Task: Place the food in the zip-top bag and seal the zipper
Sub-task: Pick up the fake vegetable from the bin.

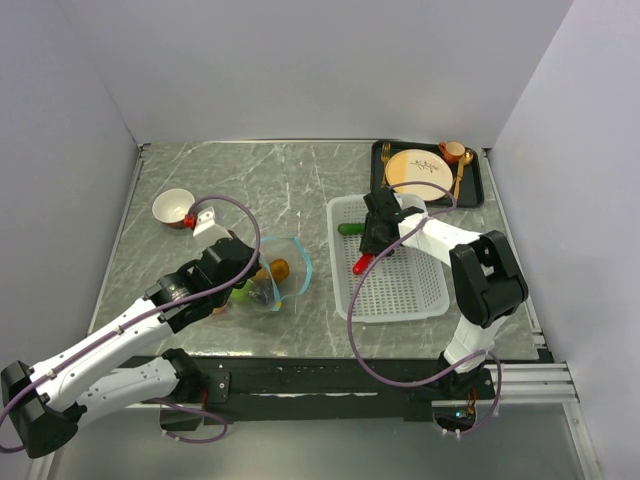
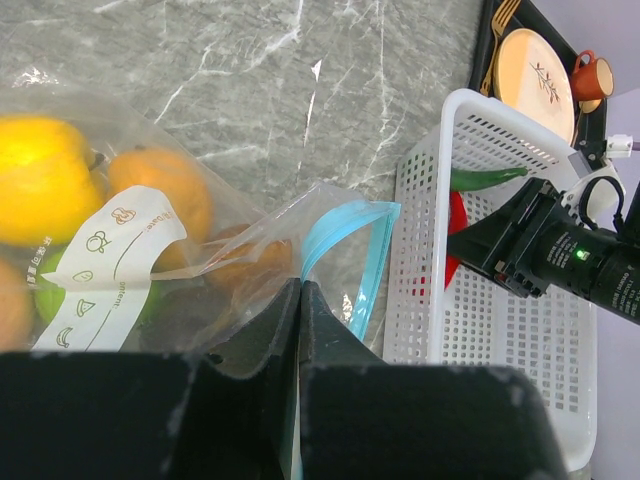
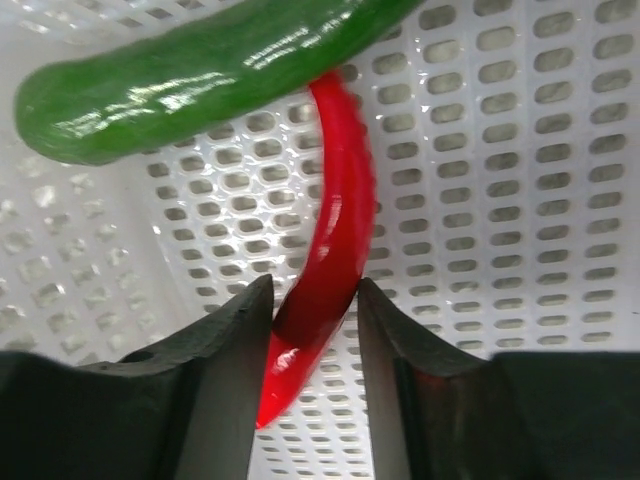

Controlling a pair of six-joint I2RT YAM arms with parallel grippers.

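Note:
The clear zip-top bag (image 2: 215, 262) lies on the marble left of the basket, holding yellow (image 2: 40, 180), orange (image 2: 165, 185) and lime-green food. Its teal zipper (image 2: 365, 260) gapes open towards the basket. My left gripper (image 2: 300, 285) is shut on the bag's rim at the mouth (image 1: 272, 290). In the white mesh basket (image 3: 500, 200) lie a long red pepper (image 3: 335, 230) and a green pepper (image 3: 200, 75) across its top end. My right gripper (image 3: 315, 290) reaches down into the basket, and the red pepper's lower part (image 1: 362, 264) lies between its part-open jaws.
A black tray (image 1: 480, 190) at the back right carries a tan plate (image 1: 415, 172), an orange cup (image 1: 452, 150) and gold cutlery. A small bowl (image 1: 173, 207) stands at the back left. The basket's walls (image 1: 400, 310) surround my right gripper.

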